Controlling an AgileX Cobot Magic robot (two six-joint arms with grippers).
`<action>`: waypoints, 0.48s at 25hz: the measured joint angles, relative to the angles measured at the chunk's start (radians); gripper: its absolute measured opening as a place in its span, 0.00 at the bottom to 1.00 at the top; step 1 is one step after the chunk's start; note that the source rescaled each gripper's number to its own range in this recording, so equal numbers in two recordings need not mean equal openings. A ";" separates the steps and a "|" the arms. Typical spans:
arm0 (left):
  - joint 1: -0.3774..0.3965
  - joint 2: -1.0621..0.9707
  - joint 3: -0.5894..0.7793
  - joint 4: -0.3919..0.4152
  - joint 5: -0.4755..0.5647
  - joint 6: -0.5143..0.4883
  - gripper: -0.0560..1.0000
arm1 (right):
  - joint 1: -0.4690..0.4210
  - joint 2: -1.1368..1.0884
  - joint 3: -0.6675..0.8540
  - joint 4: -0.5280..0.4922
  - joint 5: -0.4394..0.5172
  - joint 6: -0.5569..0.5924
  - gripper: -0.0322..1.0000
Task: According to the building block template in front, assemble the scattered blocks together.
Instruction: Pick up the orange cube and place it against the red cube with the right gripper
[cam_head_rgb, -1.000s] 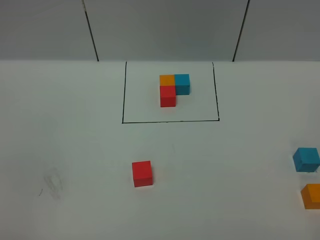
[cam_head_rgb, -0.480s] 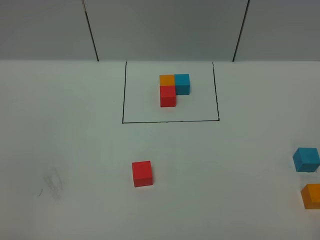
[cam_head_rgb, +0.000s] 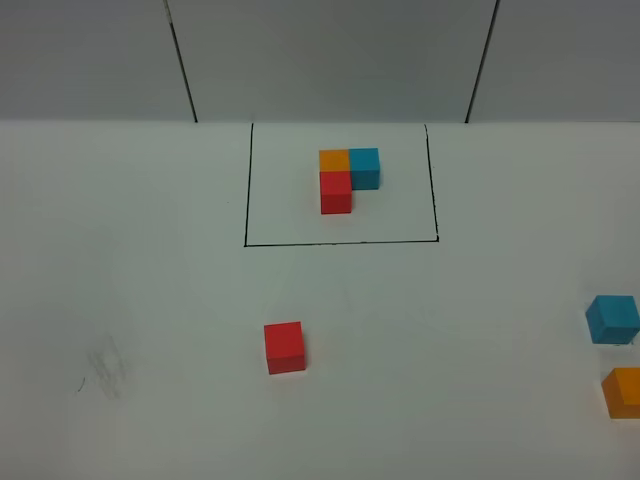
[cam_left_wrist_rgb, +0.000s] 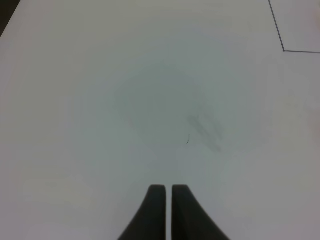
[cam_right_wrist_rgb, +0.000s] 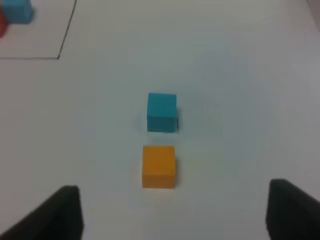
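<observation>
Nothing has moved: the empty right claw (cam_right_wrist_rgb: 174, 196) is wide open, high up and still well short of the small orange cube (cam_right_wrist_rgb: 159, 166) beside the small blue cube (cam_right_wrist_rgb: 162, 112), likely to grab it, while the left claw (cam_left_wrist_rgb: 164, 190) is closed, empty.

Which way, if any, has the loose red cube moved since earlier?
No. The loose red cube keeps its spot below the black frame's front line.

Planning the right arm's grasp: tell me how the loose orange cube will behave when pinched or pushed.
The orange cube looks rigid and flat-faced, so it should slide, not roll. Its matte sides probably grip well. Sitting flat, it seems unlikely to tip.
</observation>
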 joint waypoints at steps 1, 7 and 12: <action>0.000 0.000 0.000 0.000 0.000 0.000 0.05 | 0.000 0.014 -0.020 -0.004 0.010 0.002 1.00; 0.000 0.000 0.000 0.000 0.000 0.000 0.05 | 0.000 0.163 -0.153 -0.038 0.053 -0.020 0.97; 0.000 0.000 0.000 0.000 0.000 0.000 0.05 | 0.000 0.340 -0.252 -0.045 0.098 -0.037 0.97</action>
